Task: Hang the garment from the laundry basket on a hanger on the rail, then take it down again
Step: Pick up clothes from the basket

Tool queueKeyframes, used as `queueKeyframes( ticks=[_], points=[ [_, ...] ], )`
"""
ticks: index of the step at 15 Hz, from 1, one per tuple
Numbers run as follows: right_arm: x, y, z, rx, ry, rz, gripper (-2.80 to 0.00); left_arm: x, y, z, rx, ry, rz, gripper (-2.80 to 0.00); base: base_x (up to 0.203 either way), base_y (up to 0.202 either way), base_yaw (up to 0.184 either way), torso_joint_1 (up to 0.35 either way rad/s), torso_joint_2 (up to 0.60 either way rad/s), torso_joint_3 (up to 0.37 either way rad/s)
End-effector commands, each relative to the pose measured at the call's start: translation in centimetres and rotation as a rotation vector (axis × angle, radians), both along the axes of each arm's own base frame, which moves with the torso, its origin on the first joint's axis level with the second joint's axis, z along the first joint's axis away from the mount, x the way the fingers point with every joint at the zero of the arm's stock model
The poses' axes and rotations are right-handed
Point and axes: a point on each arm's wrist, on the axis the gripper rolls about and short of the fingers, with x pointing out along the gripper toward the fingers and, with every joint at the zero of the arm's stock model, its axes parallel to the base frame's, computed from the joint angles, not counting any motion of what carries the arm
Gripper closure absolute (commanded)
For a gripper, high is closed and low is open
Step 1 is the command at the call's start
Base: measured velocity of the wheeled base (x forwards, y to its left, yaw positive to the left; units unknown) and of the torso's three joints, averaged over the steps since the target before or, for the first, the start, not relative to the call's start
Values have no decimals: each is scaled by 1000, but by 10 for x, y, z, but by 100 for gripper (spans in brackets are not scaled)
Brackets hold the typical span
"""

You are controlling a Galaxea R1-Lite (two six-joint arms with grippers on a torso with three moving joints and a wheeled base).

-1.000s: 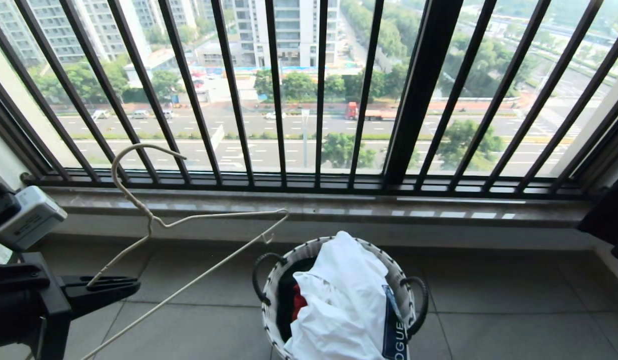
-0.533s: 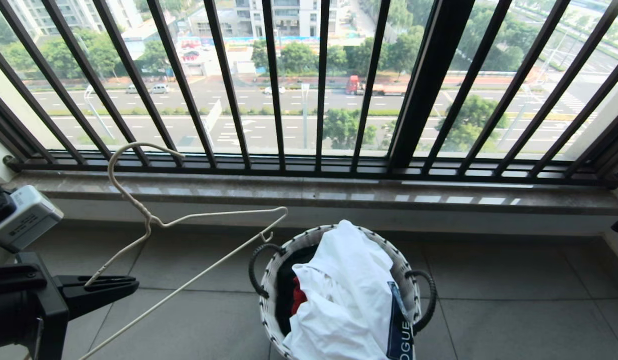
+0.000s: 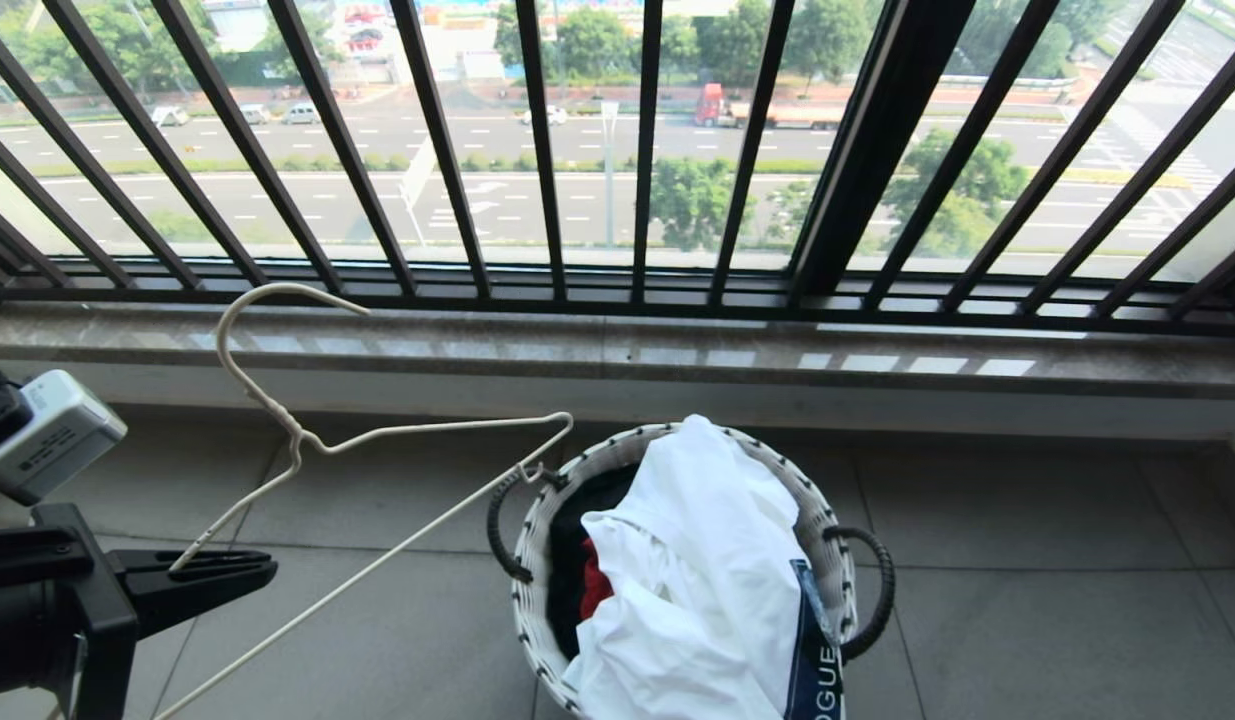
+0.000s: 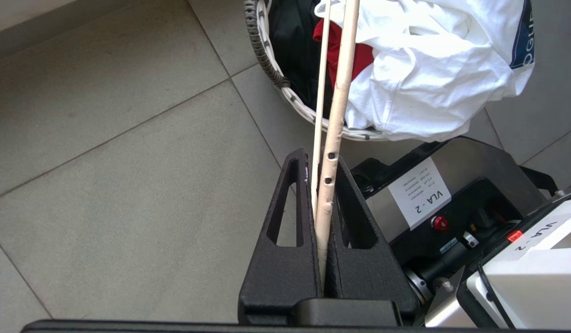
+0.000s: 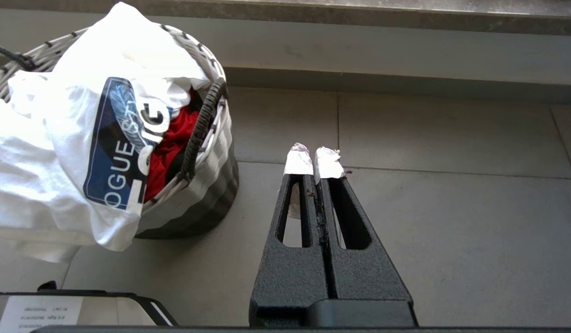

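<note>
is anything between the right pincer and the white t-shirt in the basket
Yes, the basket's rim and dark handle. The right pincer hangs shut over bare floor tiles beside the laundry basket, and the white T-shirt lies on top, spilling over the rim. The left pincer holds the wire hanger off to the side.

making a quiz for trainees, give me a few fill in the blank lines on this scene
The left tool is shut on the thin pale beige wire ____.
The white T-shirt lies in the round white woven ____.
The right tool, holding nothing, is ____.
The cloth under the T-shirt is ____.

Missing words: hanger; basket; shut; red
</note>
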Motion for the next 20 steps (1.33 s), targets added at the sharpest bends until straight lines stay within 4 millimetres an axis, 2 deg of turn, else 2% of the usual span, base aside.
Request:
queueKeyframes(
  ticks=[1, 7, 10, 12, 14, 16, 20],
  points=[
    [0, 0, 0, -1, 0, 0, 0, 0, 0, 0, 0, -2, -3, 0, 0, 0, 0, 6, 2, -193],
    [0, 0, 0, -4, 0, -2, 0, -6, 0, 4, -6, -29, -4, 0, 0, 0, 0, 0, 2, -35],
    [-5, 0, 25, -5, -18, 18, 0, -11, 0, 6, -11, -47, -5, 0, 0, 0, 0, 0, 0, 0],
    [1, 2, 49, -3, 79, 82, 0, -12, 0, 8, -19, -48, -2, 0, 0, 0, 0, 0, 0, 0],
    [19, 4, 77, 6, 179, 169, 0, -12, -1, 10, -44, -40, 0, 0, 0, 0, 0, 0, 0, 0],
    [45, 6, 102, 16, 274, 258, 0, -12, -3, 15, -75, -37, -2, 0, 0, 0, 0, 0, 0, 0],
    [115, 15, 126, -15, 471, 415, 0, -11, -3, 25, -115, -43, 19, 0, 0, 0, 0, 0, 0, 0]
  ],
)
